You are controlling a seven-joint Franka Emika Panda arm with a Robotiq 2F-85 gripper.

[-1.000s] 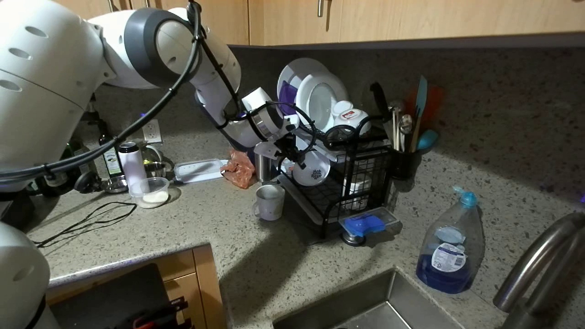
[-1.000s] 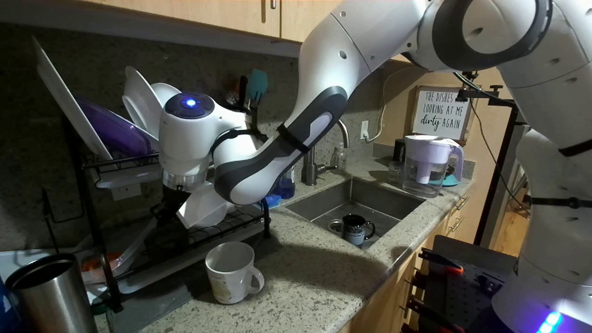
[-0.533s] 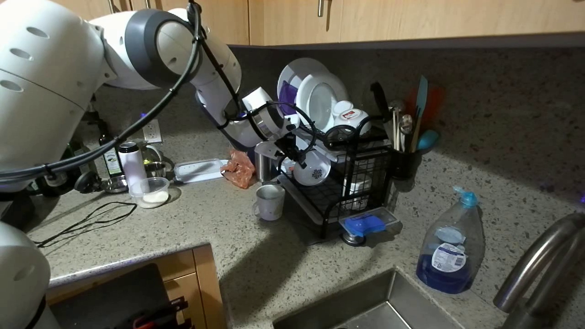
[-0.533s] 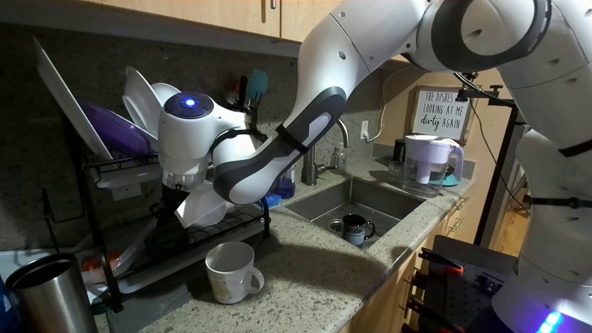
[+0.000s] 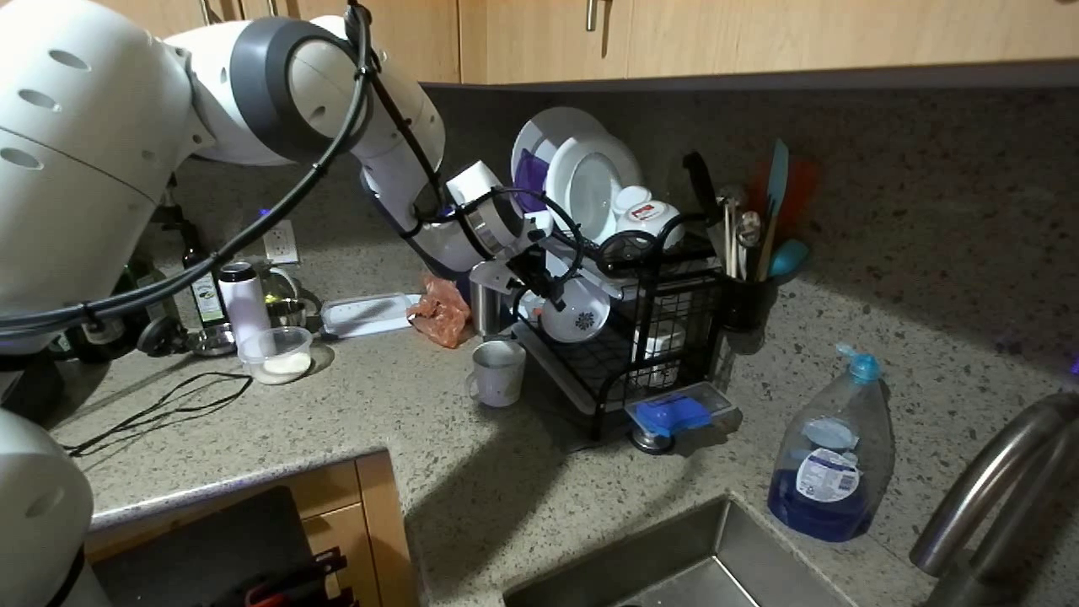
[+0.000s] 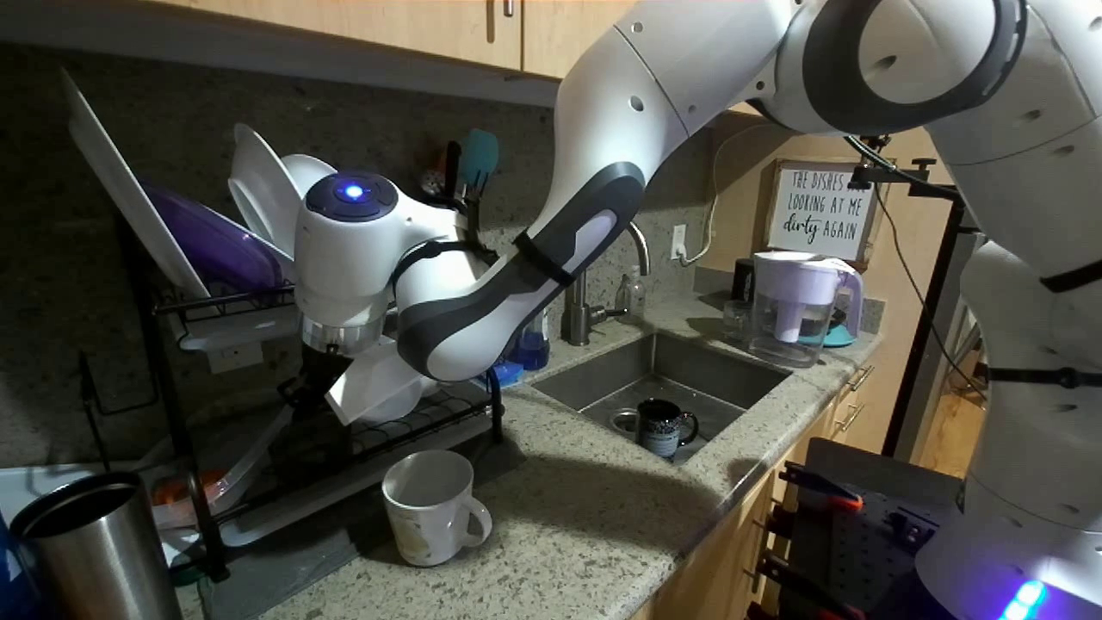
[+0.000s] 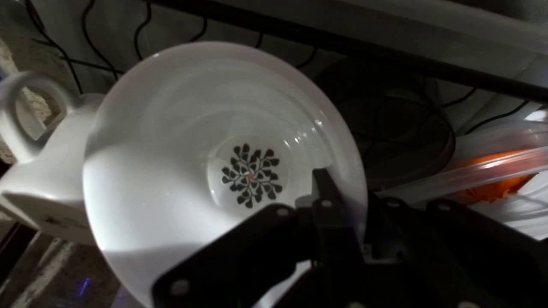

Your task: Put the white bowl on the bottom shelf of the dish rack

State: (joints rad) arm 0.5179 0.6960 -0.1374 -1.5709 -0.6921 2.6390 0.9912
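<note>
Right now I've got the Robotiq gripper [image 7: 350, 190] pinched narrow on the rim of the leaf-patterned white bowl [image 5: 576, 314], tilted at the bottom shelf [image 5: 594, 362] of the black wire dish rack [image 5: 646, 316]; whether bowl and shelf touch, I can't tell. In an exterior view, a white mug [image 5: 498, 375] stands just left of the rack.

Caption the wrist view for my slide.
The gripper pinches the white bowl by its rim, a dark leaf-like motif at the bowl's centre and a white mug at the picture's left.
</note>
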